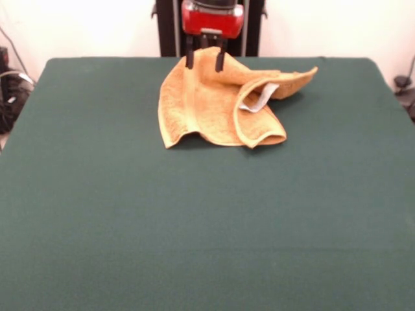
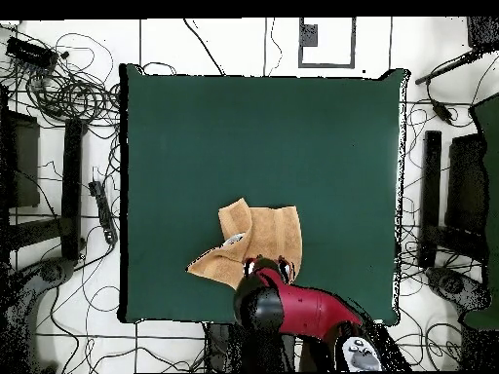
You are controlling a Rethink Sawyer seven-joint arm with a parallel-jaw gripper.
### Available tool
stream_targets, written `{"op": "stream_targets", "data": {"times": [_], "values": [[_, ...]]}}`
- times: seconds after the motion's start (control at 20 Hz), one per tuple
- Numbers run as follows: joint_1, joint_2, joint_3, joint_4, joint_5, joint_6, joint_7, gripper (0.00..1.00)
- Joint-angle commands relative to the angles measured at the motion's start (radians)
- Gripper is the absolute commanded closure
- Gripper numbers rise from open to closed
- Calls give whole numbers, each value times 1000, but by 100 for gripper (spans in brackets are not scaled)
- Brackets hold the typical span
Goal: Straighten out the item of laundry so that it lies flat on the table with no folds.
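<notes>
The golden-orange towel [image 1: 207, 107] lies crumpled on the dark green table [image 1: 194, 227], near the robot's side. Its right part is folded over and curled, and the white tag [image 1: 259, 98] shows there. My gripper [image 1: 205, 65] hangs at the towel's far edge. Its two black fingers [image 1: 189, 59] are spread apart, one on each side of the raised cloth, and hold nothing. In the overhead view the towel [image 2: 261, 237] lies close to the table's [image 2: 263, 136] bottom edge, with the gripper [image 2: 268, 263] at its lower edge and the tag [image 2: 232, 240] to the left.
The robot's pedestal [image 1: 209, 29] stands just behind the table's far edge. Cables [image 2: 68, 93] and dark equipment lie on the floor around the table [image 2: 434, 205].
</notes>
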Motion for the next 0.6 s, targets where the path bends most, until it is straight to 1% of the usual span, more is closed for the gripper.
{"op": "stream_targets", "data": {"times": [0.05, 0.25, 0.6], "values": [[17, 94, 141, -33, -26, -69, 139, 0], [28, 124, 130, -56, -16, -51, 136, 0], [39, 158, 120, -69, -26, -62, 128, 0]]}}
